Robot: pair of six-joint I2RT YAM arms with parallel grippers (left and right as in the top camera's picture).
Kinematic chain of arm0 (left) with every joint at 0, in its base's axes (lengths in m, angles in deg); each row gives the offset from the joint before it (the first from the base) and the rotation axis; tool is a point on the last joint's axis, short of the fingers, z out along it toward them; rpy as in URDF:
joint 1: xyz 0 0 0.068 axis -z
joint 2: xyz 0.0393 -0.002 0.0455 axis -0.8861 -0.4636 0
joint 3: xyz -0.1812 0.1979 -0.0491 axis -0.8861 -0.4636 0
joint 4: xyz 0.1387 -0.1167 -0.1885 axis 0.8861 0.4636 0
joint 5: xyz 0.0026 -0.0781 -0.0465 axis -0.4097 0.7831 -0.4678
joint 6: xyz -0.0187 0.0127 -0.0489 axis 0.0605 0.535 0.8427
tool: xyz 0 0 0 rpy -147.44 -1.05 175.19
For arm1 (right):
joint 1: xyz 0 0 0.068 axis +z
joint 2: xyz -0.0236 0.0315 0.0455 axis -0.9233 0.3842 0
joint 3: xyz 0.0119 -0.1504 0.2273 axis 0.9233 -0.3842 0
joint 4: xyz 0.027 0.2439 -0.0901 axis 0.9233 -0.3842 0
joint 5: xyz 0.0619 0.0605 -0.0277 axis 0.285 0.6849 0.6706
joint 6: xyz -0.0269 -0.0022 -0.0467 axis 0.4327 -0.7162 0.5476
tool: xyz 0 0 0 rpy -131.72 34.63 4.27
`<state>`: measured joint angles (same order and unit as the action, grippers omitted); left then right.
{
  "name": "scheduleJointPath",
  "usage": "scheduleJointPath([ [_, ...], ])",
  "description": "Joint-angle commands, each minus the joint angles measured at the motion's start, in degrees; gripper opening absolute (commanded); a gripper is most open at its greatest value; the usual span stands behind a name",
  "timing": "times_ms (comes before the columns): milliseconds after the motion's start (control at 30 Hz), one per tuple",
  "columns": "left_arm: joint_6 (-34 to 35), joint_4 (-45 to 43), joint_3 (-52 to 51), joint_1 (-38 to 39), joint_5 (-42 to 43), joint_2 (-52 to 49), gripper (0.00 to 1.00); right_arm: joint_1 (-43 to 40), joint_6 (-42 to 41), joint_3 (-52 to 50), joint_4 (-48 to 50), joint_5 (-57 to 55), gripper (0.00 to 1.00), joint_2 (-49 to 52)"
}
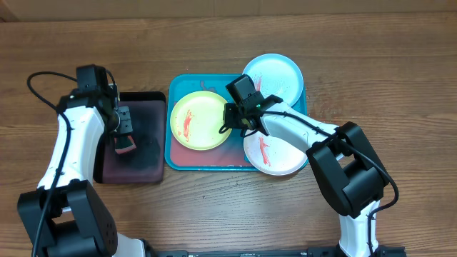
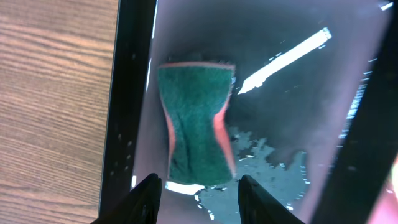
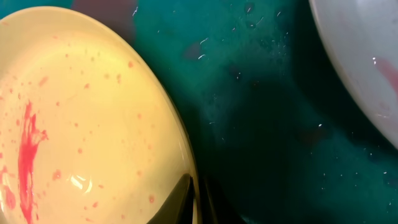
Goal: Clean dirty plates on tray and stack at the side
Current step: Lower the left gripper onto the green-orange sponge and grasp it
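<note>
The yellow-green plate (image 1: pixel 199 120) with red smears lies in the teal tray (image 1: pixel 187 162); my right gripper (image 1: pixel 230 120) is shut on its right rim, seen close in the right wrist view (image 3: pixel 194 199) on the plate (image 3: pixel 81 130). The light blue plate (image 1: pixel 277 75) rests on the tray's far right corner. The white plate (image 1: pixel 278 153) with a red smear lies at the tray's near right, partly under my right arm. My left gripper (image 1: pixel 126 139) is open over a green sponge (image 2: pixel 196 124) in the black tray (image 1: pixel 146 153), fingers (image 2: pixel 199 196) apart just short of it.
The black tray (image 2: pixel 127 93) holds a wet, purplish film of water. Bare wooden table (image 1: pixel 385 64) surrounds both trays. The teal tray's base (image 3: pixel 267 112) is wet.
</note>
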<state>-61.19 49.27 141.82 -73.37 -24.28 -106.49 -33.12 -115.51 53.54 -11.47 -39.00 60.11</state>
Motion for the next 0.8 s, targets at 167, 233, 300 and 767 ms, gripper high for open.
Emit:
scheduleJointPath([
  [167, 2.3, -4.9, -4.7, -0.3, -6.3, 0.4, 0.45, 0.3, -0.2, 0.9, -0.4, -0.9, 0.08, 1.0],
  [233, 2.3, -7.6, -6.1, -0.3, -5.6, 0.4, 0.47, 0.3, -0.2, 0.9, -0.4, -0.8, 0.08, 1.0],
  [300, 2.3, -10.7, -7.8, -0.3, -4.1, 0.4, 0.46, 0.3, -0.2, 0.9, -0.4, -0.9, 0.08, 1.0],
  [767, 2.3, -23.5, -16.6, -0.3, -2.3, 0.4, 0.31, 0.3, -0.2, 0.9, -0.5, -0.9, 0.08, 1.0],
])
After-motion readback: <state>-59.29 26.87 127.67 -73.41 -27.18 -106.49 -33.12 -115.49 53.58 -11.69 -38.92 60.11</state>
